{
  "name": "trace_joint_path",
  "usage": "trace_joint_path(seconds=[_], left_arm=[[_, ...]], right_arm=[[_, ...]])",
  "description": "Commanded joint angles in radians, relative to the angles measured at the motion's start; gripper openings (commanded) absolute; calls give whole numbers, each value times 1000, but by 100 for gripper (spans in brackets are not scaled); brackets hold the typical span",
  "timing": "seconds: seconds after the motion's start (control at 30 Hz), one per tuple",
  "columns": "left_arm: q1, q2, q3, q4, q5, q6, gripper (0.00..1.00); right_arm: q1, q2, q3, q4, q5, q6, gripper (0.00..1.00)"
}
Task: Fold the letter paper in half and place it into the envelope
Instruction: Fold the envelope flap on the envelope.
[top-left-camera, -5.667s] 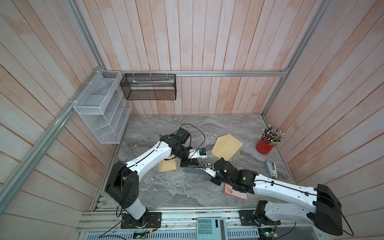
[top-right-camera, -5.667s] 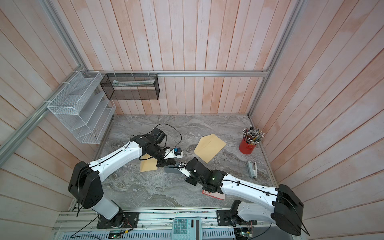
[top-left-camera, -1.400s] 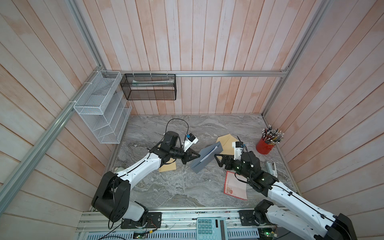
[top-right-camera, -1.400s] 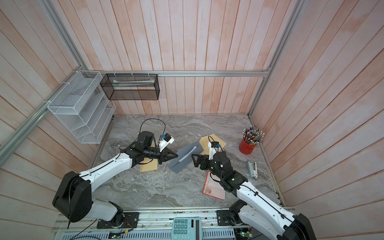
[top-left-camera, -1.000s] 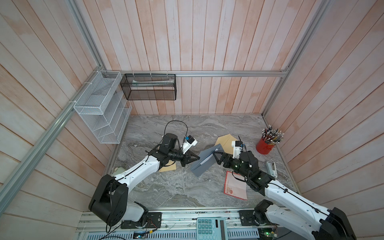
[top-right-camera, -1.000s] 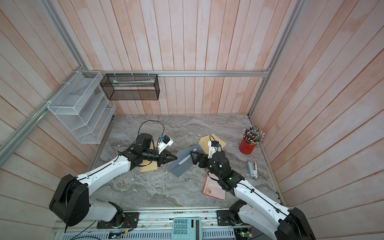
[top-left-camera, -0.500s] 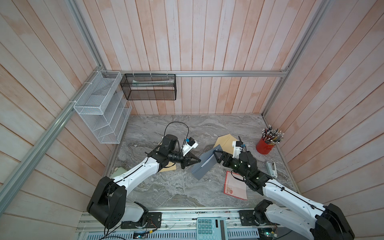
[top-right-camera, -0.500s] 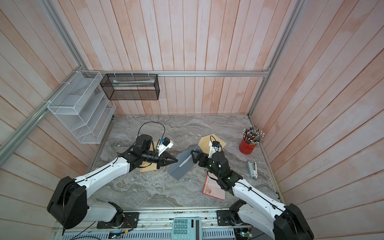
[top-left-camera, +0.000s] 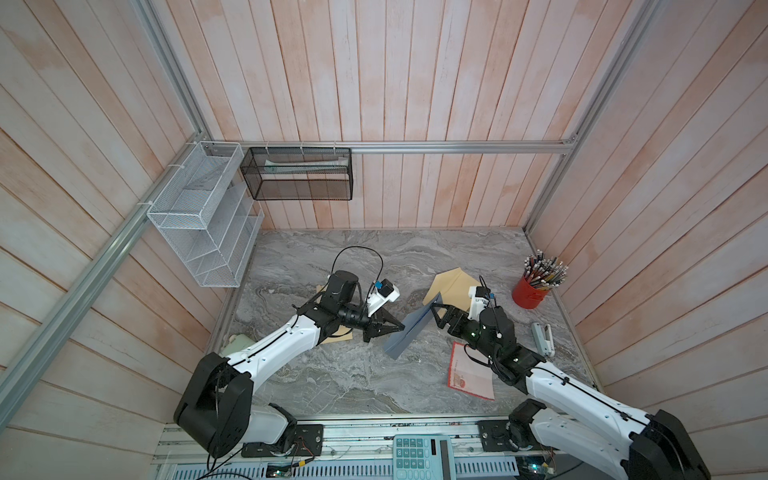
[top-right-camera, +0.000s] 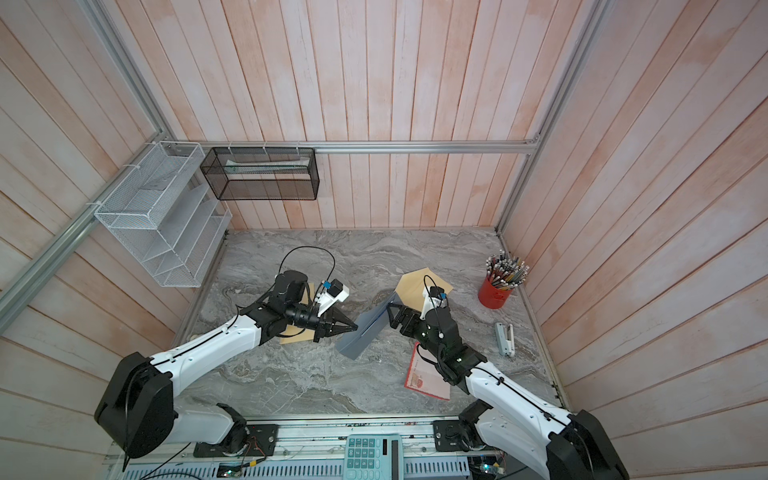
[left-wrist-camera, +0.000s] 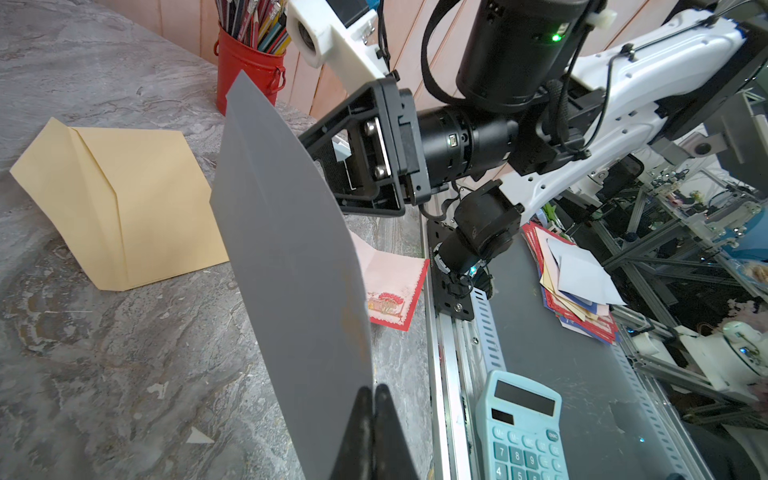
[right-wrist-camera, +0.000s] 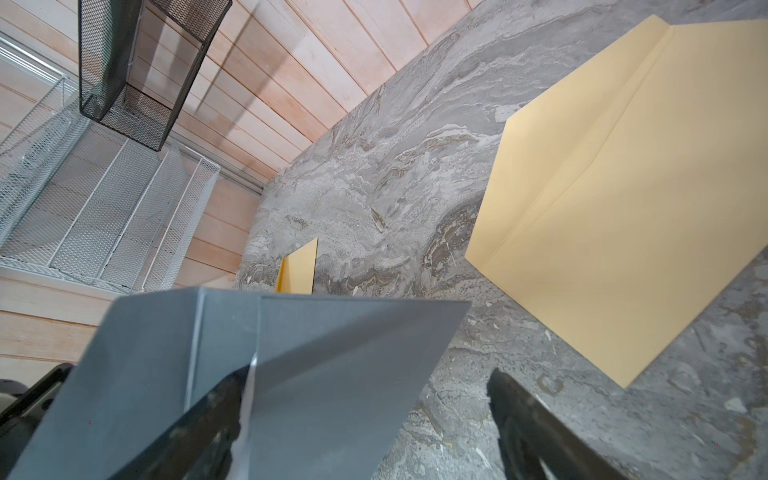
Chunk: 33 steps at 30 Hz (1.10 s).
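Both arms have come up off the table (top-left-camera: 332, 374) since the earlier pictures, and the gray letter paper (top-left-camera: 411, 326) has come up with them. The right claw (top-left-camera: 436, 316) has swung round to face the left claw (top-left-camera: 400, 329).

On the left wall hangs a big white wire rack (top-left-camera: 199, 224). Next to it hangs a black mesh basket (top-left-camera: 299, 174) with a thin pale thing lying inside. A small red cup (top-left-camera: 530, 293) by the right wall is stuffed with pencils (top-left-camera: 544, 268).

The left claw is pinched tight on the paper's edge and holds it slanted in the air between the arms. The right claw is wide open at the paper's top end, not gripping it. The tan envelope (top-left-camera: 455, 282) lies flat on the table behind the right claw.
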Motion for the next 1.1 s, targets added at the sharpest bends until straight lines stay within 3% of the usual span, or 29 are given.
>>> trace_joint_path(seconds=[0.0, 0.33, 0.67, 0.77, 1.07], left_arm=[[-11, -7, -12, -20, 41, 35, 0], [-7, 21, -3, 0, -38, -18, 0], [23, 17, -90, 196, -128, -235, 0], [35, -7, -137, 249, -245, -352, 0], [55, -26, -232, 249, -409, -529, 0]], right_arm=[[-5, -11, -5, 7, 6, -6, 94], [-7, -43, 43, -48, -1, -59, 94], [-57, -111, 118, -169, 4, -162, 96], [-57, -96, 119, -164, -4, -161, 96], [-57, -25, 117, -117, -66, -154, 96]])
